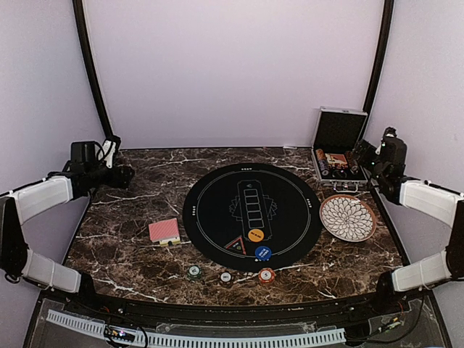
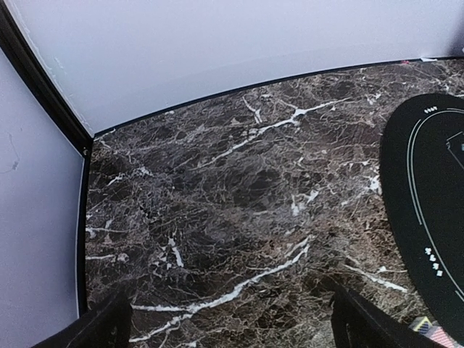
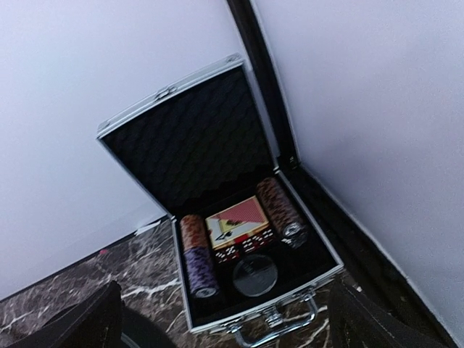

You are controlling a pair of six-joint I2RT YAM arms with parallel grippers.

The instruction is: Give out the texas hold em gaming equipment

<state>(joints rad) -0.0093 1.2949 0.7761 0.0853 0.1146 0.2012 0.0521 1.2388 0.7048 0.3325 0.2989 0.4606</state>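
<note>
open case point(image 3: 181, 145) holds chip rows point(image 3: 197, 264) and a card pack point(image 3: 233, 221); left fingers point(image 2: 98, 330) and right fingers point(image 3: 80, 319) stand apart.

Red-backed deck point(image 1: 164, 230) flat left; three chips point(image 1: 226, 277) rowed front; orange disc point(image 1: 256, 235), blue disc point(image 1: 263, 253) centre.

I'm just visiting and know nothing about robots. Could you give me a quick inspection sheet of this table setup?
Surface: dark marble table with a round black mat in the middle.
Job's things: red-backed card deck left of the mat; orange disc and blue disc on it; three chips in a row near the front edge.
Clutter: patterned plate; open case holding chip rolls.
Grippers: left gripper and right gripper, jaws open, empty.
Cables: thin wires by the arm bases.
Surroundings: plain pale walls.
</note>
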